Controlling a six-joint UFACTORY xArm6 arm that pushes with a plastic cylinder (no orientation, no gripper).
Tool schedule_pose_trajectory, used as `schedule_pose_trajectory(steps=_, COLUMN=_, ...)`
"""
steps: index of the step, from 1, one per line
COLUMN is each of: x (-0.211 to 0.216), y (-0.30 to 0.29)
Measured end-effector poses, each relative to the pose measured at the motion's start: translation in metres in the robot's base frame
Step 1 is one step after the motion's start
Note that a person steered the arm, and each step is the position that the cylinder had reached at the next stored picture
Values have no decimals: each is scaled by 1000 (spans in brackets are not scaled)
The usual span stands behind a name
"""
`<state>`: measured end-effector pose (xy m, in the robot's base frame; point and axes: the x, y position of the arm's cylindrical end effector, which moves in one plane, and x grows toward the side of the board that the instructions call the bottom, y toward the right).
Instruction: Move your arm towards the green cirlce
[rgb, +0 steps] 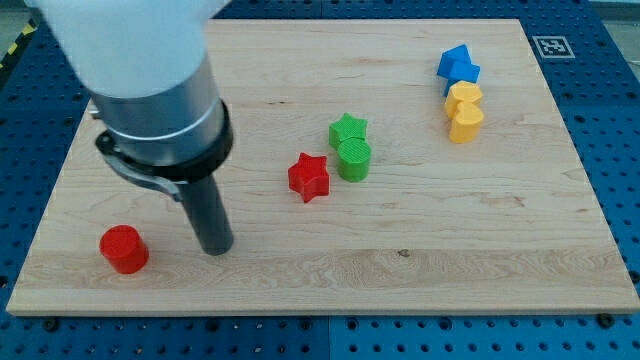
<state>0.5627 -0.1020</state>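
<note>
While the arm leans in from the view's top left, my tip (216, 248) rests on the wooden board (420, 270), well apart from the green circle (354, 159) and off toward the view's lower left of it. No jaws belong to this arm; it ends in a plain dark rod with nothing held, so there is no grasp to report.

Taking the green circle as the landmark: it sits a little right of the board's middle, upright on its flat face. Touching it on the side toward the view's top is a green star (348, 129). Just beside it, toward the view's left and slightly lower, lies a red star (309, 177); whether the two touch I cannot tell. Far off to the view's lower left of the circle, beyond my tip, stands a red cylinder (124, 249), near my tip on its left side but not touching it.

To the view's upper right of the green circle, well apart, is a cluster of four blocks. Two blue blocks (457, 66) sit at the top, their shapes hard to make out. Two yellow blocks (465, 111) sit directly below, heart-like in outline, the lower one overlapping the upper.

Around the board lies a blue perforated table (600, 120).
</note>
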Motion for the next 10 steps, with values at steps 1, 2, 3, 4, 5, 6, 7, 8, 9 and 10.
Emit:
schedule_pose_trajectory(steps=1, x=0, y=9)
schedule_pose_trajectory(steps=2, x=0, y=14)
schedule_pose_trajectory(steps=3, x=0, y=19)
schedule_pose_trajectory(steps=4, x=0, y=24)
schedule_pose_trajectory(steps=5, x=0, y=29)
schedule_pose_trajectory(steps=6, x=3, y=33)
schedule_pose_trajectory(steps=7, x=19, y=35)
schedule_pose_trajectory(steps=8, x=22, y=38)
schedule_pose_trajectory(steps=9, x=24, y=92)
schedule_pose_trajectory(steps=10, x=26, y=139)
